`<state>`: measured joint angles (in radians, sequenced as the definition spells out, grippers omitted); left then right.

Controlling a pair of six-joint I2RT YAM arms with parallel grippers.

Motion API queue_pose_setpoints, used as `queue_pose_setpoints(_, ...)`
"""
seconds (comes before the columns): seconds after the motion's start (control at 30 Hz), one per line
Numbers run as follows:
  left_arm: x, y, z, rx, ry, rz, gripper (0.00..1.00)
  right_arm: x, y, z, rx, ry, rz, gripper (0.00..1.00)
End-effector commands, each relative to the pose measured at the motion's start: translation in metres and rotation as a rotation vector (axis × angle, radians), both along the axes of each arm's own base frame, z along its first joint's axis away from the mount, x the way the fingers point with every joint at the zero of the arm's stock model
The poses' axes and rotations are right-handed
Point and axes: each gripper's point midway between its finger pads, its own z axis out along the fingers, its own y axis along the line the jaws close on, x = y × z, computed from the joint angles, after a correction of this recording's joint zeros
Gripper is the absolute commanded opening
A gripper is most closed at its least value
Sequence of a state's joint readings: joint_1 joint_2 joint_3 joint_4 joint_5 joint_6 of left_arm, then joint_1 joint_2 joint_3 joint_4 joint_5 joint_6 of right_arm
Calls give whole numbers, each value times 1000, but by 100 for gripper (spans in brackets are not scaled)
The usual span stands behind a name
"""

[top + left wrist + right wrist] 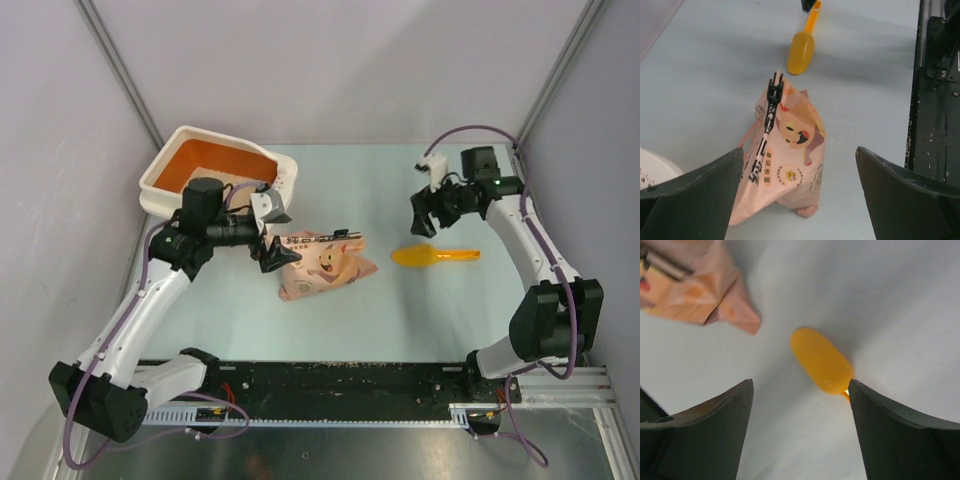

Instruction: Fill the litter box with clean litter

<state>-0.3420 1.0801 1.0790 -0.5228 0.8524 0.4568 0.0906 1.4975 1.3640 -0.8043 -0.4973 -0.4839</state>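
At the near edge we note the black rail (340, 385) carrying both arm bases; pale specks lie scattered on it, and we cannot tell what they are.

Mid-desk, on the pale desk (400, 320), lies the pink printed bag (325, 262); a black clip (320, 237) runs along its top edge. The left hand (272, 255) sits at the bag's left end with its jaws spread fully wide; it grips nothing. In the left wrist view the bag (785, 165) stands between the two fingers (700, 190), closer to the left one; we cannot tell whether that finger touches it.

To the right of the bag, apart from it, the orange scoop (432, 256) lies flat on the desk, bowl toward the bag, handle pointing right.

Just beyond the scoop's bowl hangs the right hand (425, 215), raised off the desk; its jaws stand well apart and it holds nothing. In the right wrist view the scoop's bowl (821, 360) appears below and between the fingers (705, 430), clear of both.

Farthest, in the back left corner, sits the litter box (158, 198), behind the left hand; its cream-white rim frames an orange-brown interior.
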Motion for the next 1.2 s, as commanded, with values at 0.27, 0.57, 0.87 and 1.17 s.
queue_pose_setpoints(0.27, 32, -29, -51, 243, -79, -73, 86, -37, 54, -33, -27, 42, 279, 74)
queue_pose_setpoints(0.57, 68, -36, -70, 320, -69, -49, 79, -49, 53, -23, -14, 42, 252, 78)
queue_pose_setpoints(0.87, 72, -37, -91, 345, -18, -74, 54, -53, 44, -18, -9, 36, 217, 79)
queue_pose_setpoints(1.17, 54, -31, -116, 380, 70, -123, 28, -56, 46, -17, 1, 42, 221, 82)
